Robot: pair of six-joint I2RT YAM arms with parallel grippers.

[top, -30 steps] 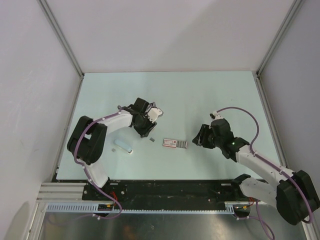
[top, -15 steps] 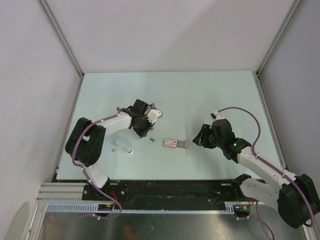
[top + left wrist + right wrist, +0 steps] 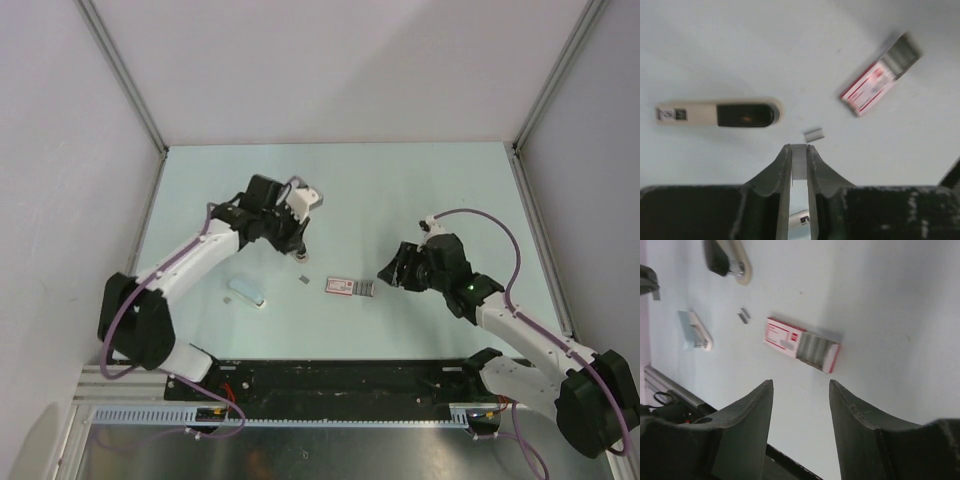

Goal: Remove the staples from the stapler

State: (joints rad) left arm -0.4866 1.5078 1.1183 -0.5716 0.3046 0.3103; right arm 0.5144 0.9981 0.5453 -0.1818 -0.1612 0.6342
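Pale green surface [image 3: 420,190]. Your left fingers [image 3: 781,167] pinch a strip of staples [image 3: 798,162], held apart from the stapler [image 3: 717,114] at frame left, probably bound for the box [image 3: 879,80] upper right; your right fingers [image 3: 752,410] hang spread over it.

Loose staples [image 3: 814,134] between stapler [image 3: 720,114] and box [image 3: 875,82]

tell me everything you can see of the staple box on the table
The staple box is a small flat carton, red and white with printed lines, cardboard by the look. Its inner tray is slid partly out at one end, showing grey rows of staples. It lies flat on the pale table, between the two arms. Nothing touches it: the right gripper hovers open near its open end, and a loose staple strip lies apart on its other side.
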